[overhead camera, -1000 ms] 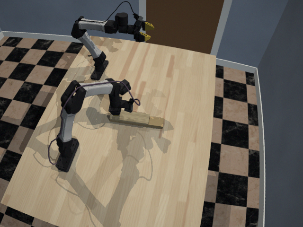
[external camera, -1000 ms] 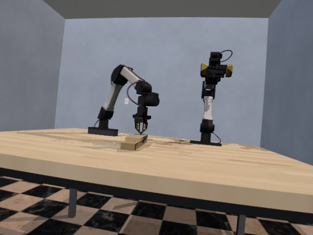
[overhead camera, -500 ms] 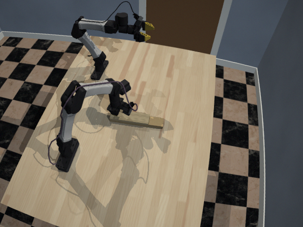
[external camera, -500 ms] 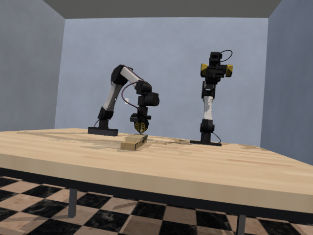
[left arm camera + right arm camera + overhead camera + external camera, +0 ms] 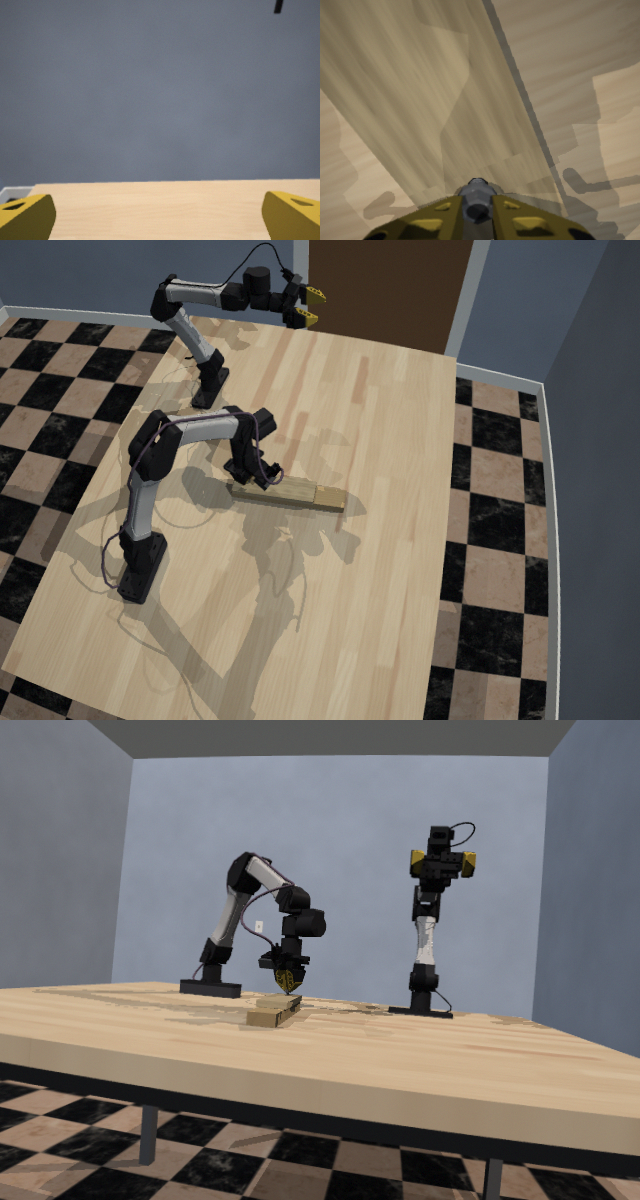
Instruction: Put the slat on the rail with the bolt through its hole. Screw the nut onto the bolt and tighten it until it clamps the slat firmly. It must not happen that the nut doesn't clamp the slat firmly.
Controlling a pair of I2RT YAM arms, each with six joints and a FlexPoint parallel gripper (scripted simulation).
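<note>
Left pincer: the black gripper with yellow fingers [image 5: 320, 308] [image 5: 443, 864] is released, its fingers spread wide with nothing between them; it is held up high, well apart from the woodwork.
Right pincer: the black gripper with yellow fingers [image 5: 266, 481] [image 5: 287, 987] is pointed down and clenched around the nut.
Nut: the dark grey metal nut [image 5: 478, 201] is shown between the fingertips in the right wrist view, above the slat; in the top view it is hidden by the gripper.
Slat: the pale, flat wooden slat [image 5: 289, 490] [image 5: 279, 1000] [image 5: 425, 75] is laid lengthwise on the rail.
Rail: the yellowish-brown wooden rail [image 5: 329, 497] [image 5: 262, 1017] is rested on the pale wooden worktop [image 5: 387, 550] [image 5: 361, 1076] [image 5: 160, 212] [image 5: 620, 25]; one bare end is left uncovered by the slat, and the layering is seen best from the exterior.
Bolt: it cannot be clearly told apart from the nut in any view.
Clamping: its firmness cannot be judged.
Left wrist view: only spread fingers, worktop and blue-grey wall [image 5: 160, 90] are clearly shown.
</note>
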